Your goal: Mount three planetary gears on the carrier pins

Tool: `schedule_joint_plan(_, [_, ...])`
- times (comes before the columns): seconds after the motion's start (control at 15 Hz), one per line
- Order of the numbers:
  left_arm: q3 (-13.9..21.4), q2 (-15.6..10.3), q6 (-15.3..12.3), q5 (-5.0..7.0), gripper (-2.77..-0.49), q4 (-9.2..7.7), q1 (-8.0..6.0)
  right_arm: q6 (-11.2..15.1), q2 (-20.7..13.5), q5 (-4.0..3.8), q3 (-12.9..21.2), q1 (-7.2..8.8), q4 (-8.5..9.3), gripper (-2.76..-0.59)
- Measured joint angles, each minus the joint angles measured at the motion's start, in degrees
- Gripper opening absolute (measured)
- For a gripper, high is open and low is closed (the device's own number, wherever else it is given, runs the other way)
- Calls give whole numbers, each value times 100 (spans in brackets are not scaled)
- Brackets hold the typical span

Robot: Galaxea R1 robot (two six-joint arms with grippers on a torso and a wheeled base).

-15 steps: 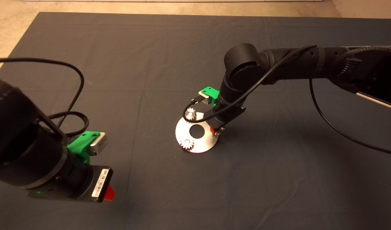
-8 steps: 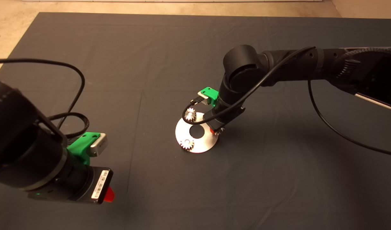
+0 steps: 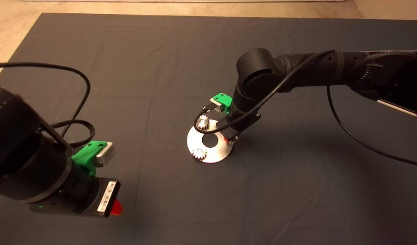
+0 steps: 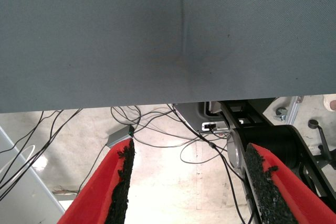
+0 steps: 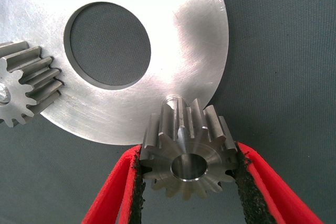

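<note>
Right pincer (image 5: 188, 182) clamped on gear (image 5: 186, 148) beside pin (image 5: 170, 99); left pincer (image 4: 189, 182) apart, parked.

Light: dim, warm in the head view.
Glare: bright on the silver plate (image 3: 213, 149).
Shadows: soft on the mat (image 3: 297, 190).
Focus: sharp close-up in the right wrist view.

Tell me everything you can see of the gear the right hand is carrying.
The gear is small, shiny grey metal, with straight teeth all round and a smooth round centre hole. The right hand clamps it between its black pads, which press on the teeth at opposite sides. It is tilted, bore face toward the wrist camera, and hangs at the edge of the silver plate, just in front of the free pin, not yet seated on it.
</note>
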Motion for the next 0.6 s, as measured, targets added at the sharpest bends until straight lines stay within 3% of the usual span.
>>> schedule_joint_plan(0.4, [0,0,0,0,-182,0,0,5,34,-11,-2,16,0,-229])
schedule_joint_plan(0.6, [2,0,0,0,-182,0,0,7,85,20,-2,18,-7,-229])
